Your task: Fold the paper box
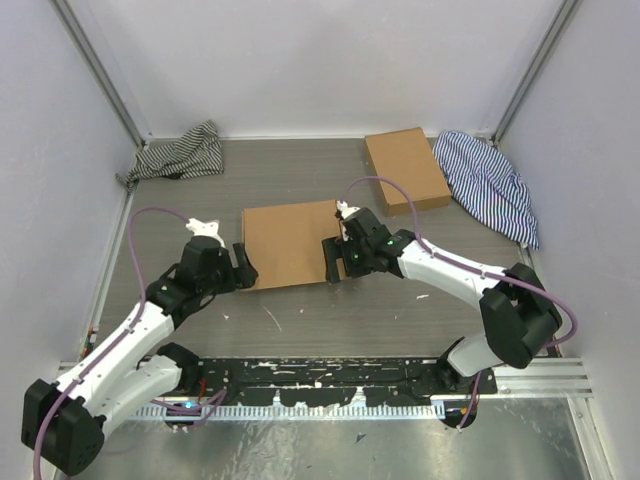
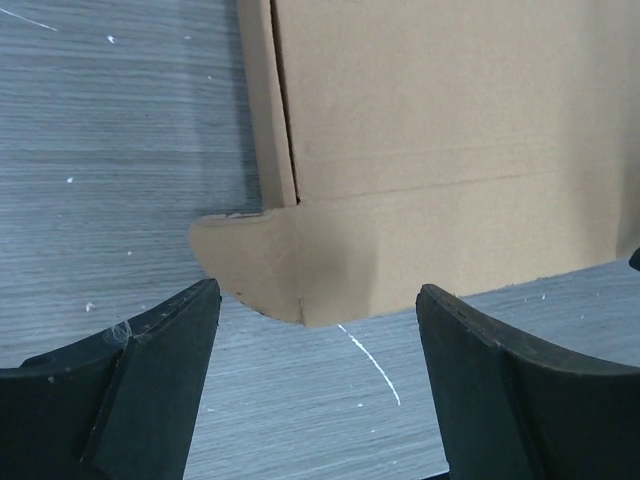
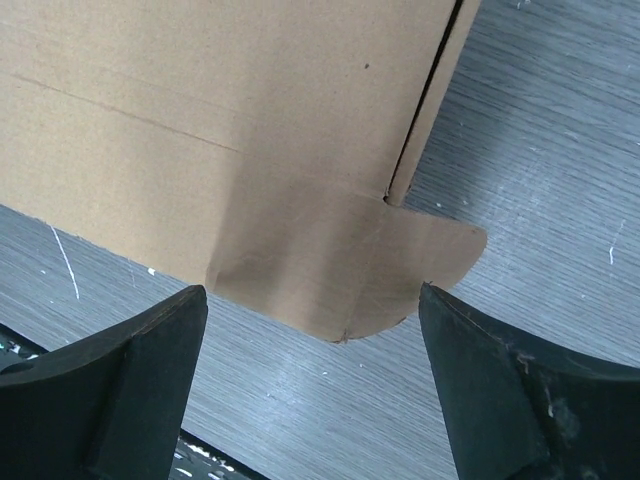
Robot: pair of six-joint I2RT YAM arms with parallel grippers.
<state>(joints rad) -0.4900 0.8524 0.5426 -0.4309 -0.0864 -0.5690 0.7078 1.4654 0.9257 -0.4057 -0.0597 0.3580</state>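
Bright, even overhead light, soft shadows, sharp wrist views, no glare.

1 paper box, 1 smaller cardbd box, 2 striped cloths, 2 hands

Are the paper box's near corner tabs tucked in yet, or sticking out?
Sticking out. The left tab and right tab both jut past the near corners of the paper box, not tucked.

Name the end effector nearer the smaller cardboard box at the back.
Right. The right end effector sits at the paper box's right edge, on the smaller box's side; the left end effector sits at its left edge.
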